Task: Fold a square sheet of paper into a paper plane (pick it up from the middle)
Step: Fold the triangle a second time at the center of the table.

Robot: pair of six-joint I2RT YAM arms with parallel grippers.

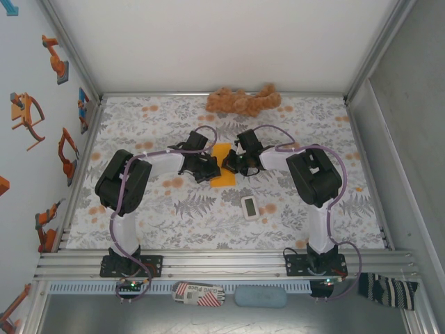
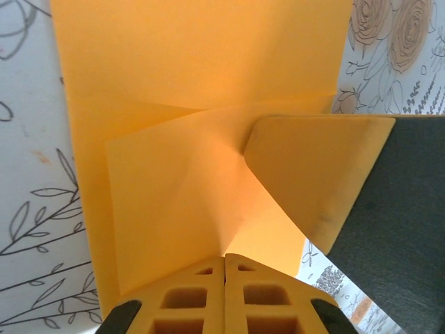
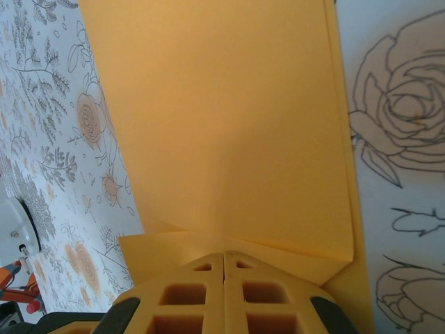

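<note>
Left pincer [image 2: 224,263] pinches orange paper [image 2: 201,69]; striped packet [image 1: 199,294] seemingly reads "Piece".

Robot lab test cell: aluminium framing [image 1: 69,49] w/ white panel walls [image 1: 208,42] boxes in the table [image 1: 174,226]. Left arm [image 1: 124,184] & right arm [image 1: 314,177] are bolted to its front rail [image 1: 222,261]; robot stickers [image 1: 28,115] cover 1 wall.

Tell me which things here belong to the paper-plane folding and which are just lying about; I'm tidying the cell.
Belongs to the job:
orange paper, partly folded
left hand, shut on the paper
right hand, shut at the paper's edge

Just lying about:
brown plush toy at the far edge
small white device
striped cloth by the front rail
</note>
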